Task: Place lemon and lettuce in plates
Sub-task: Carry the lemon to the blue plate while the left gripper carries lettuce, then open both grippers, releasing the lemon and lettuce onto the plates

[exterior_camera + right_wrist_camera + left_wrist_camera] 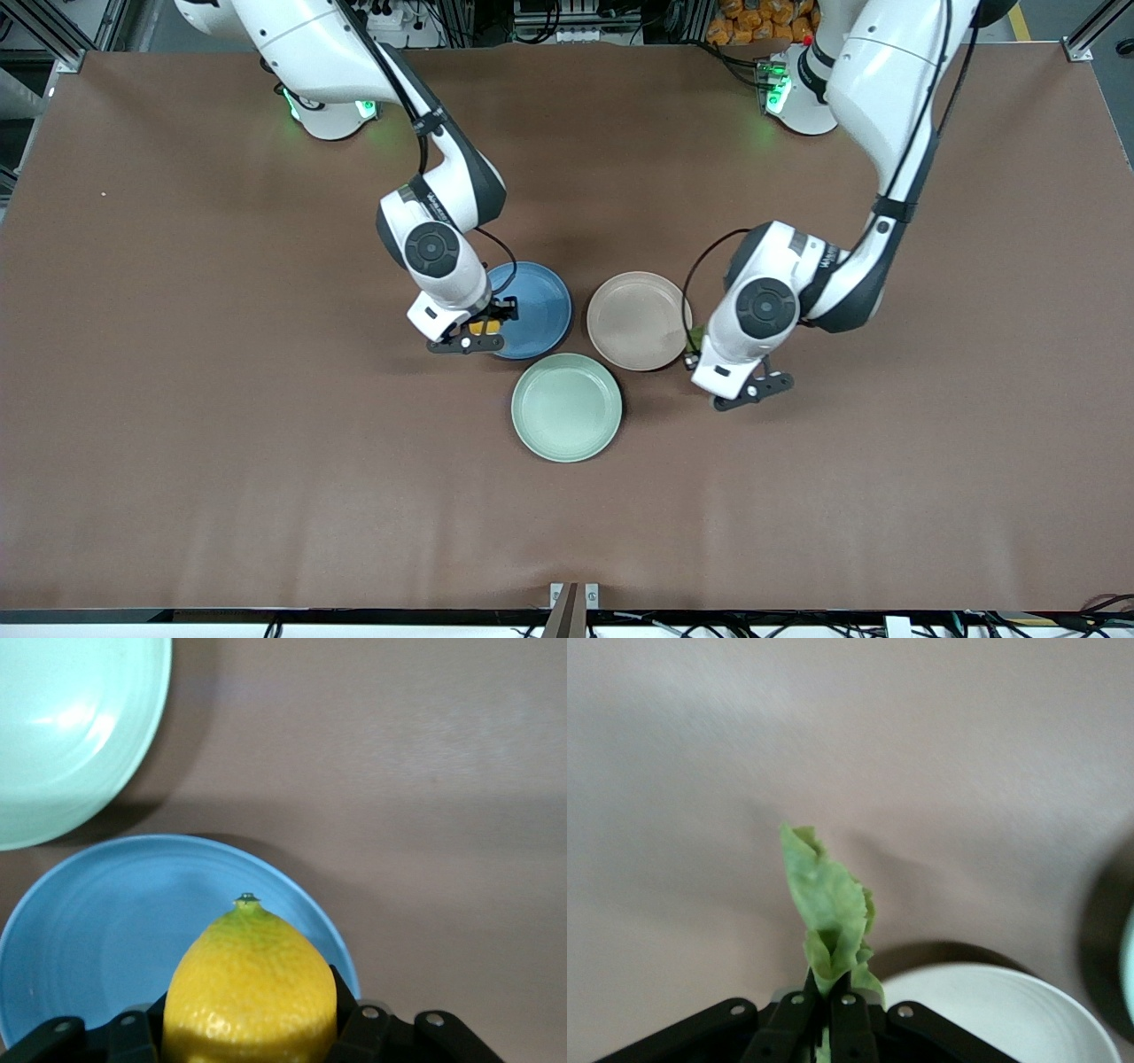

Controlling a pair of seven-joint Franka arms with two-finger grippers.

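Three plates on table: blue plate (pixel 539 306), beige plate (pixel 638 319), mint plate (pixel 567 408). One lemon (pixel 250 992), clamped in right gripper (pixel 483 330) over blue plate's rim. One lettuce (pixel 828 912) leaf, pinched in left gripper (pixel 695 347) beside beige plate's edge.

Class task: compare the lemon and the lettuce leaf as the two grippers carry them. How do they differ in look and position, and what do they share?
The lemon is a plump, bright yellow oval; the lettuce is a thin, wrinkly green leaf. The lemon is held in the right gripper over the rim of the blue plate; the lettuce is pinched in the left gripper beside the beige plate, over its edge and the table. Shared: each is lifted in shut fingers, not yet on a plate.
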